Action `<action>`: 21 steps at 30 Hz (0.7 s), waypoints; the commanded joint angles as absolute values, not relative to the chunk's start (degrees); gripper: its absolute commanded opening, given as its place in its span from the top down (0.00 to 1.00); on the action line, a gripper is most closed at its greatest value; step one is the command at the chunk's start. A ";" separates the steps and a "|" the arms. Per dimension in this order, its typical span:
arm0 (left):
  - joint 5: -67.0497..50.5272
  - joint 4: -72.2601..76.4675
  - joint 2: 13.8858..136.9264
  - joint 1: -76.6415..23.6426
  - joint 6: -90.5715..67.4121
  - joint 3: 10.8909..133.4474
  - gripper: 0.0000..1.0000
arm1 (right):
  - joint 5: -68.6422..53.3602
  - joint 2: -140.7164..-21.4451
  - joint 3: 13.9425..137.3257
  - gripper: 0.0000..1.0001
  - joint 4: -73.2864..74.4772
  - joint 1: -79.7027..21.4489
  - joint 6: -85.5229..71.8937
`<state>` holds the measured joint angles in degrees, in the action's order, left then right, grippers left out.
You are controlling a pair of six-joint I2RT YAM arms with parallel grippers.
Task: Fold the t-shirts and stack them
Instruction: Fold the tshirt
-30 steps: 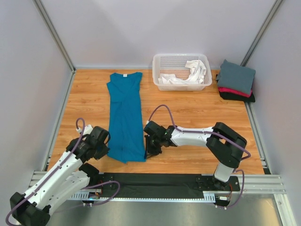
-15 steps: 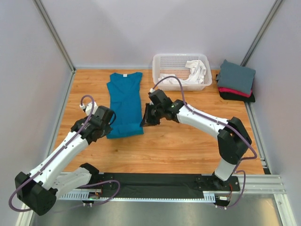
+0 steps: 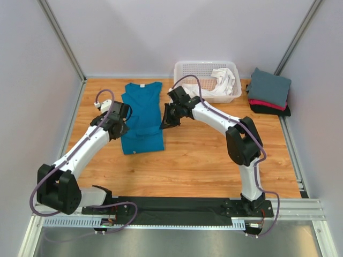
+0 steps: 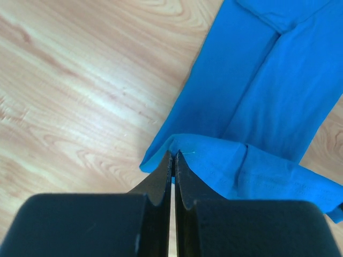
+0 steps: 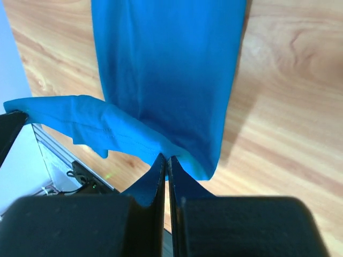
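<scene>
My left gripper (image 4: 174,155) is clenched on one hem corner of the teal shirt (image 4: 268,91). My right gripper (image 5: 165,158) is clenched on the opposite corner. The hem hangs raised between them. The shirt's body lies flat on the table (image 4: 80,80) beyond both fingertips.

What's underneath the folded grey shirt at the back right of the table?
A red-pink shirt lies directly under the grey shirt, with a black shirt below it. Only their edges show; the rest is covered.
</scene>
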<state>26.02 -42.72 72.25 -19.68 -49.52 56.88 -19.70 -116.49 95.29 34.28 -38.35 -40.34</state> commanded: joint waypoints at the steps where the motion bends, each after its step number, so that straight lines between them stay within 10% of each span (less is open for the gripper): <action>1: 24.44 -37.54 76.01 -18.55 -46.23 60.55 1.00 | -22.76 -119.95 102.37 1.00 36.64 -36.92 -37.27; 21: 21.88 -33.75 91.14 -14.85 -44.65 66.18 1.00 | -22.32 -130.25 112.94 1.00 38.67 -34.01 -35.95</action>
<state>21.82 -34.92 91.22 -15.07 -45.80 63.22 -21.26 -130.85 109.38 38.83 -34.74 -36.58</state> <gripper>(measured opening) 0.007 0.011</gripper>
